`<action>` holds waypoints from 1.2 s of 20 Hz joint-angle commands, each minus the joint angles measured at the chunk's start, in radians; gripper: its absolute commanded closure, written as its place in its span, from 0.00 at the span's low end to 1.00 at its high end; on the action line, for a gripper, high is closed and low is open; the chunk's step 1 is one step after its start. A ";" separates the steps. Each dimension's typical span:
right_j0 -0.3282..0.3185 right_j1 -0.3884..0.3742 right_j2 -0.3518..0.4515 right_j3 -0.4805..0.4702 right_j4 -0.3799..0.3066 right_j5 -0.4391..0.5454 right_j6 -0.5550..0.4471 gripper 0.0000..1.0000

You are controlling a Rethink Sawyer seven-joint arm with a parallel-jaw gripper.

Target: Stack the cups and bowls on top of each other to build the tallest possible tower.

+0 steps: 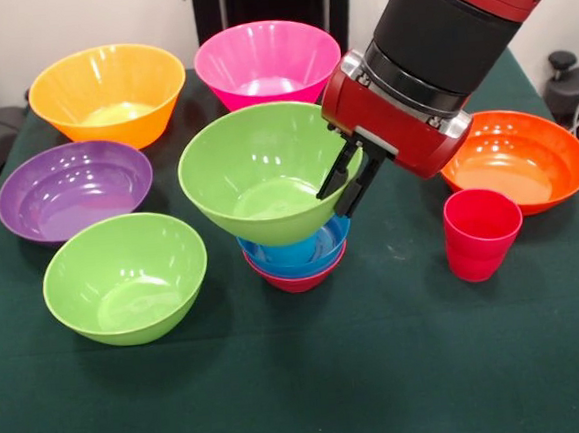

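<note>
A: Front view. My gripper (350, 180) pinches the right-hand rim of the lime green bowl (261, 174), fingers nearly closed, one inside and one outside the wall.

B: And the tower (296, 257)?

A: Blue bowl nested in a red one on the tabletop (382, 370), directly beneath the green bowl, which tilts and is held in the air above it. The red-pink cup (481, 233) stands apart, right.

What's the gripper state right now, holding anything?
Gripper: closed on the rim of the upper lime green bowl, which is held tilted above the small blue and red stack.
</note>
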 commanded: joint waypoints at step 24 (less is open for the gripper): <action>0.027 0.014 0.076 0.102 -0.071 -0.029 0.003 1.00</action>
